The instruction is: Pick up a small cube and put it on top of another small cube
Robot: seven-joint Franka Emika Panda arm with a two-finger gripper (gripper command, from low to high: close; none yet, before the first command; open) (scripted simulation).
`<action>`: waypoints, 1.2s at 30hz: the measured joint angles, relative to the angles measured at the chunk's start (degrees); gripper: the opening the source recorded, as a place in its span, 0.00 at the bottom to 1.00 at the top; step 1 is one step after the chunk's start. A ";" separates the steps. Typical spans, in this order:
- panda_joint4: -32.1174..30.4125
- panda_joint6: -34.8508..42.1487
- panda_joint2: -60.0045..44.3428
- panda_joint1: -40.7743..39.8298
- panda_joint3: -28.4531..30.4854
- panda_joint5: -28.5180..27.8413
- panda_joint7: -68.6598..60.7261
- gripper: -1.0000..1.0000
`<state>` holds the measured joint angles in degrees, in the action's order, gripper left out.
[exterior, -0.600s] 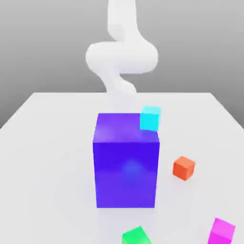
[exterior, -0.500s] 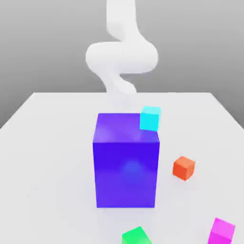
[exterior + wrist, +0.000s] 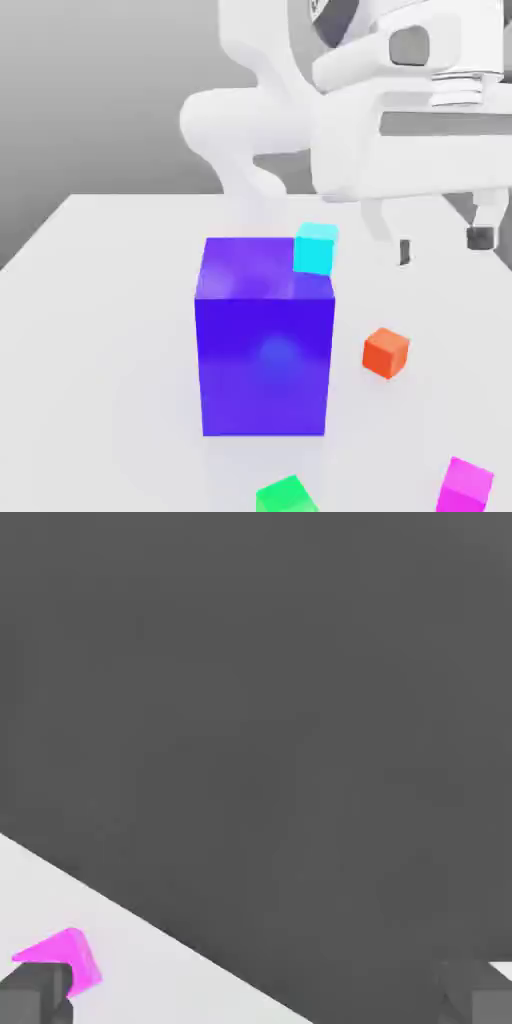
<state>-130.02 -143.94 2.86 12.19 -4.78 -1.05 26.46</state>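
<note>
Into the exterior view's upper right the arm [image 3: 408, 60] and its pincer [image 3: 440, 250] have been brought since the earlier frame, where only the far part of the arm could be seen; the cubes and the block are left as they were.

Nearest, at the bottom edge of the exterior view, the magenta cube [image 3: 466, 487] is seen toward the right and the green cube [image 3: 286, 496] near the middle, both partly cut off by the edge. On the white counter [image 3: 110, 350] the magenta cube is set well apart from the others. In the hand view it is partly covered by one finger [image 3: 35, 994].

Farther back, the blue block [image 3: 265, 365] is stood upright at about the centre. To its right in the exterior view, apart from it, the orange cube [image 3: 386, 353] is placed on the counter. Beyond, the cyan cube [image 3: 315, 249] is seen at the block's upper right corner; whether it is carried by the block cannot be told.

The pincer is held wide, with nothing gripped, raised above the counter. Behind everything, the rest of the arm is seen against a grey background [image 3: 90, 100].
</note>
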 joint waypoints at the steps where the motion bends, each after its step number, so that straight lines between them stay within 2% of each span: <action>1: 0.09 -0.59 -2.08 0.72 -0.33 -0.25 -0.80 0.50; 11: 0.99 -6.35 -23.03 5.22 -2.94 -4.54 -7.50 0.50; 15: 2.51 -11.80 -31.35 6.87 -1.66 -6.41 -7.04 0.50; 16: 2.91 -13.20 -33.18 7.17 -1.30 -6.77 -6.80 0.00; 23: 2.98 -13.39 -33.53 7.24 -1.23 -6.88 -6.74 0.00; 27: 1.42 -8.11 -26.67 6.37 -2.42 -5.11 -8.05 0.00; 36: -2.79 -3.57 -17.89 -3.77 3.02 -1.46 -16.06 0.00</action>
<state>-132.81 -147.51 -15.02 8.42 -1.76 -2.52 10.41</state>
